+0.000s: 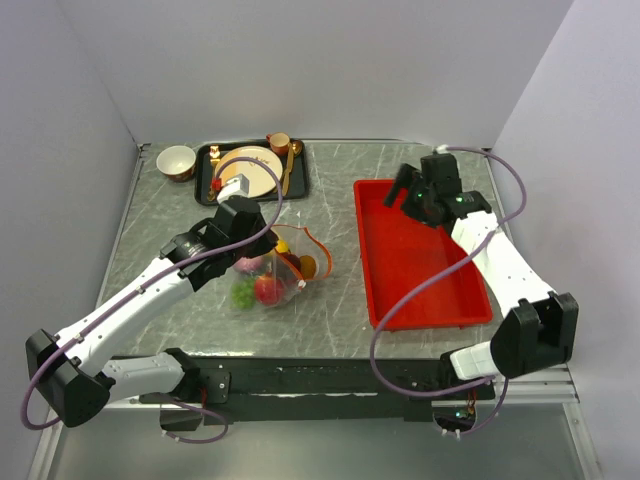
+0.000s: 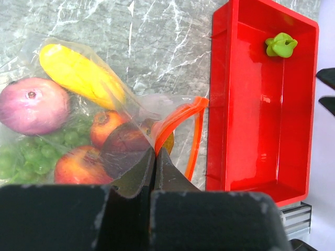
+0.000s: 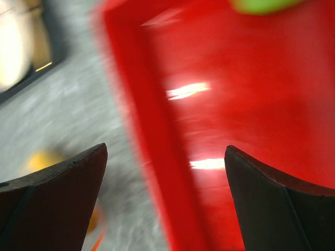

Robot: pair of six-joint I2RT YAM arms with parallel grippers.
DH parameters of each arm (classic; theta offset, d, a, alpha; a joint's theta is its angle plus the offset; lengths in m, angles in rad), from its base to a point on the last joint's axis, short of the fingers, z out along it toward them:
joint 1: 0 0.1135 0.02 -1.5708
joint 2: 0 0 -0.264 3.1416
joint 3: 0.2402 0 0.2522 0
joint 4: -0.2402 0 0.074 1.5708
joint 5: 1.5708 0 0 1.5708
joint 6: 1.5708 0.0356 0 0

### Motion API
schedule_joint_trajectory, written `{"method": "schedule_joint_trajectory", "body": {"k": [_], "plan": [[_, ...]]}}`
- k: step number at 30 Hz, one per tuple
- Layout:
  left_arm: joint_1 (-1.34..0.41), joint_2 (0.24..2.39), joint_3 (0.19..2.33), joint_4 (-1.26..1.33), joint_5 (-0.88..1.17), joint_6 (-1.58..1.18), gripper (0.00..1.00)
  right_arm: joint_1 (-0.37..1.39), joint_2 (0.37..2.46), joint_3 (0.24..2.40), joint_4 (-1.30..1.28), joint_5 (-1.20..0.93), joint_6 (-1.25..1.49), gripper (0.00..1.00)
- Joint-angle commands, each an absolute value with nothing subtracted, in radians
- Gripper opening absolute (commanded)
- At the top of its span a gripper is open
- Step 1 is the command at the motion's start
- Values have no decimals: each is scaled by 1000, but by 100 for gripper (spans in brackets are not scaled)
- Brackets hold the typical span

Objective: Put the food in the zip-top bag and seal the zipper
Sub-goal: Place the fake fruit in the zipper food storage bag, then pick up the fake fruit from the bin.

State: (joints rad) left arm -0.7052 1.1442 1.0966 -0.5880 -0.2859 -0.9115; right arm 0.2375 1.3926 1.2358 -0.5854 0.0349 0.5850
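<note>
The clear zip-top bag (image 1: 272,268) lies at mid-table, mouth open towards the red tray. In the left wrist view it holds a yellow oblong piece (image 2: 78,73), a pink-purple piece (image 2: 31,104), green grapes (image 2: 31,151), red round pieces (image 2: 78,164) and a dark purple piece (image 2: 125,146). My left gripper (image 2: 155,151) is shut on the bag's mouth edge at the orange-red zipper (image 2: 180,117). A green piece (image 2: 281,44) lies in the tray's far end. My right gripper (image 1: 410,195) is open and empty above the tray's far left part; its wrist view is blurred.
The red tray (image 1: 440,300) sits at the right. A black tray (image 1: 300,185) with a cream plate, a cup and a gold spoon stands at the back. A small bowl (image 1: 176,160) stands to its left. Walls close in on the left, back and right.
</note>
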Motion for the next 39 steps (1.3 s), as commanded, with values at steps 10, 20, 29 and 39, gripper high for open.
{"method": "schedule_joint_trajectory", "body": {"k": [10, 20, 29, 39], "plan": [[-701, 1175, 1118, -557, -264, -922, 1, 34, 1469, 1202, -597, 192, 756, 100], [-701, 1181, 1114, -554, -261, -914, 1, -57, 1611, 1252, -497, 100, 785, 100], [-699, 1203, 1137, -563, -261, -900, 1, -80, 1755, 1330, -416, 121, 807, 100], [-695, 1203, 1134, -571, -265, -893, 1, -84, 1997, 1549, -485, 164, 813, 97]]}}
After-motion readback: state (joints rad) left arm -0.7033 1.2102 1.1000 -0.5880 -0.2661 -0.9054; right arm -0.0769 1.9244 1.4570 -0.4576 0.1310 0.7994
